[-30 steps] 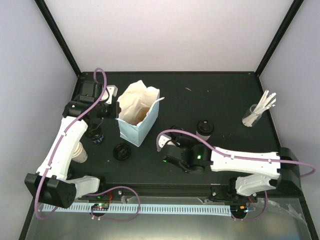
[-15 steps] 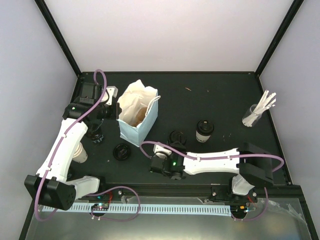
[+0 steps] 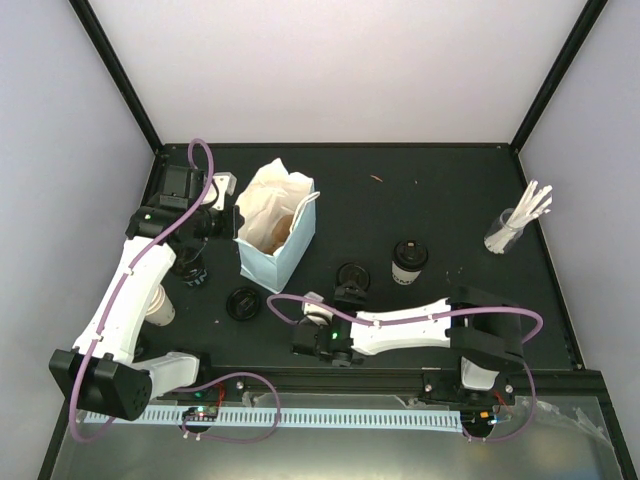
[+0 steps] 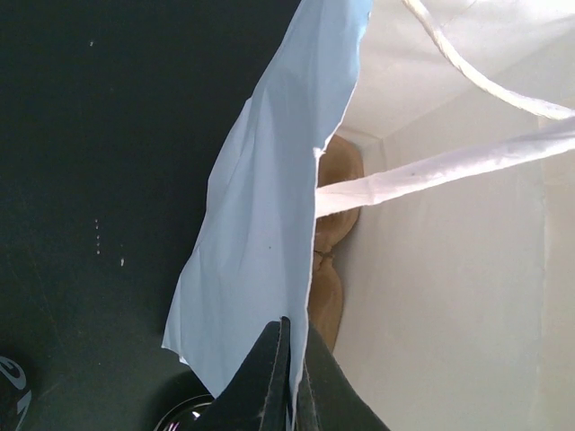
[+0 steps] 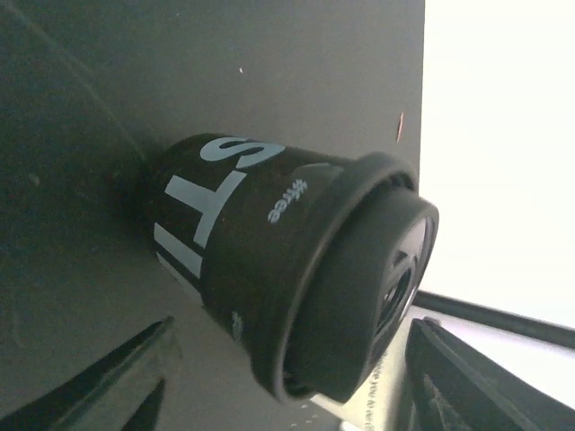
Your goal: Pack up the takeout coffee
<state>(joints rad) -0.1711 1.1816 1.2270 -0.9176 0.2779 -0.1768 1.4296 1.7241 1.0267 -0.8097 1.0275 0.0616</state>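
Note:
A takeout cup (image 5: 269, 260) with a black band, white letters and a black lid stands on the dark table between the spread fingers of my right gripper (image 5: 292, 359), with a gap on each side. From above, this cup (image 3: 352, 277) sits just beyond the right gripper (image 3: 345, 296). A second lidded cup (image 3: 408, 262) stands to its right. My left gripper (image 4: 295, 328) is shut on the rim of the light-blue bag (image 4: 260, 224), at the bag's left edge (image 3: 250, 215). The brown carrier (image 4: 337, 242) shows inside the bag.
A black lid (image 3: 243, 302) lies in front of the bag. A dark cup (image 3: 190, 268) and a cream cup (image 3: 158, 305) sit by the left arm. A glass of white sticks (image 3: 520, 222) stands at the far right.
The right arm has swung its wrist to the left and its fingers have spread apart round the cup. The left arm and the bag have stayed put.

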